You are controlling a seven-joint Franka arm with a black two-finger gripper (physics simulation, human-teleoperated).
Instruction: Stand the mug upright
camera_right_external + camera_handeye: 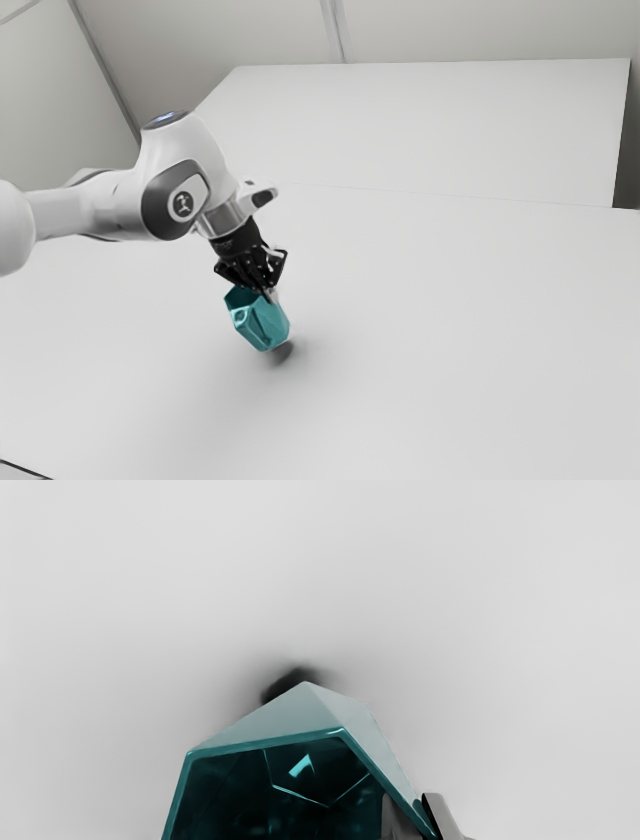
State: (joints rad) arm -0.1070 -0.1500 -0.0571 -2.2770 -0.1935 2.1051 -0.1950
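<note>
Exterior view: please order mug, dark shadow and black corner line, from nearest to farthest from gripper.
1. Mug, its wall in the gripper
2. Dark shadow, just below the mug
3. Black line, in the bottom-left corner

Lab-like room (simulated), robot arm (95, 208), pale walls (50, 105), white table (450, 330)
</note>
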